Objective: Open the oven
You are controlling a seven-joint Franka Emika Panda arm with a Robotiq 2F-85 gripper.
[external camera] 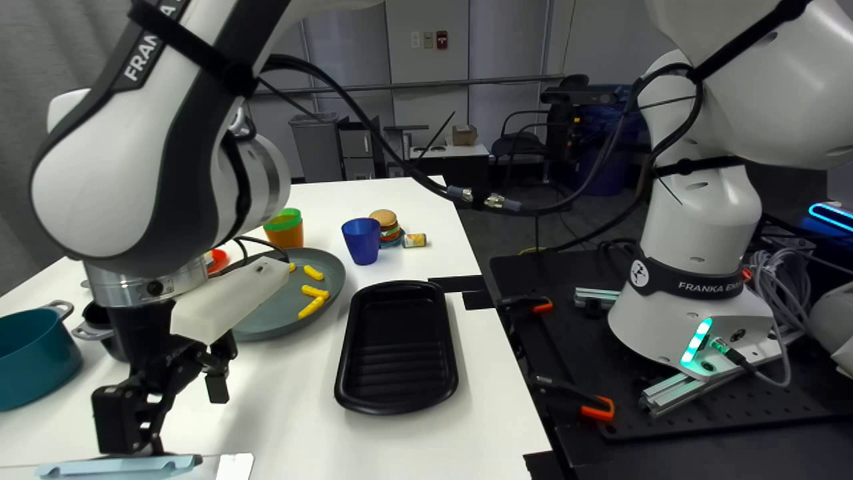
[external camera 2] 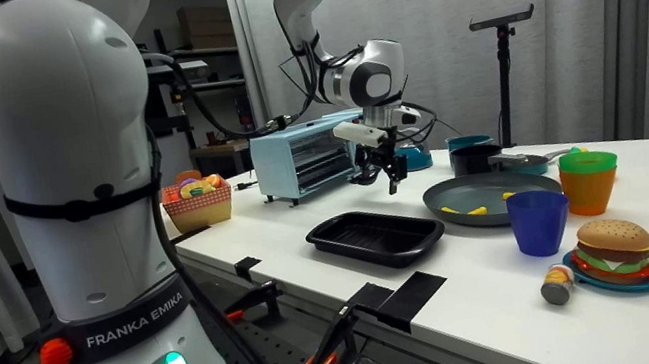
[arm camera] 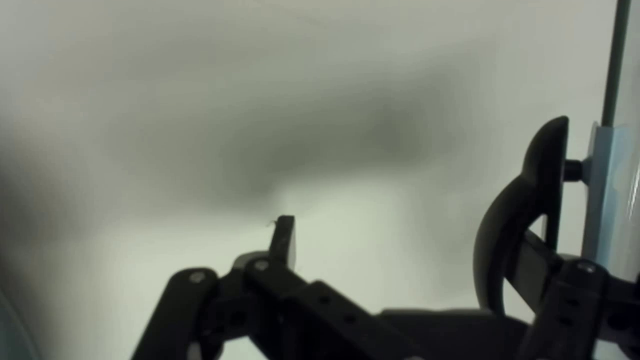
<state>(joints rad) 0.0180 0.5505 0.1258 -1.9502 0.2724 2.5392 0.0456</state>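
The oven (external camera 2: 273, 167) is a light blue toaster oven at the back of the table in an exterior view. In another exterior view, only its light blue edge (external camera: 120, 467) shows at the bottom. Its black curved handle (arm camera: 492, 240) stands at the right of the wrist view, beside the blue edge and clear glass. My gripper (arm camera: 407, 237) is wide open. Its right finger overlaps the handle's opening on the door side; its left finger stands well clear. I cannot tell whether the finger touches. The gripper (external camera: 166, 413) also shows at the oven front (external camera 2: 378, 178). How far the door stands open is unclear.
A black baking pan (external camera: 400, 347) lies near the table edge. A grey pan (external camera: 333, 267) with yellow pieces, pots (external camera: 33, 353), a blue cup (external camera: 362, 241) and a toy burger (external camera 2: 615, 245) stand on the table. A basket (external camera 2: 201, 212) stands beside the oven.
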